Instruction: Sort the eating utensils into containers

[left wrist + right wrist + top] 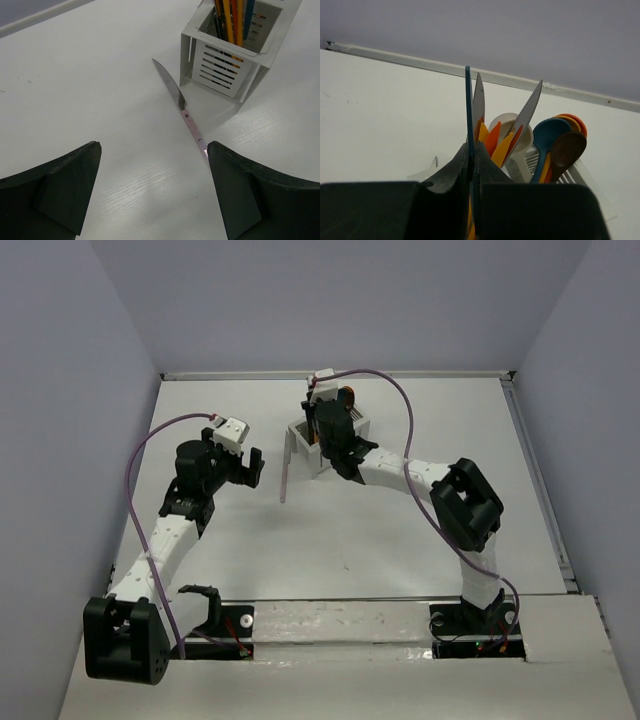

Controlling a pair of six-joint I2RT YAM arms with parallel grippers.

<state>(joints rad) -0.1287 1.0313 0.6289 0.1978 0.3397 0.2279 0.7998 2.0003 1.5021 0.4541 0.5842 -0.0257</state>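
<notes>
Left gripper (152,145): jaws fully spread, holding nothing; I log a pink-handled knife (191,122) flat on the table (90,75) below, just left of the caddy (225,70). Right gripper (472,160): pinched on a blue knife (468,110) among the caddy's upright utensils (555,140)

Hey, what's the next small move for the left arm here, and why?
Probably shift the left gripper slightly toward the knife and lower it. Its jaws stand open above the table. The knife lies flat there, outside the white caddy, with its handle end off to one side rather than centred between the jaws.
</notes>
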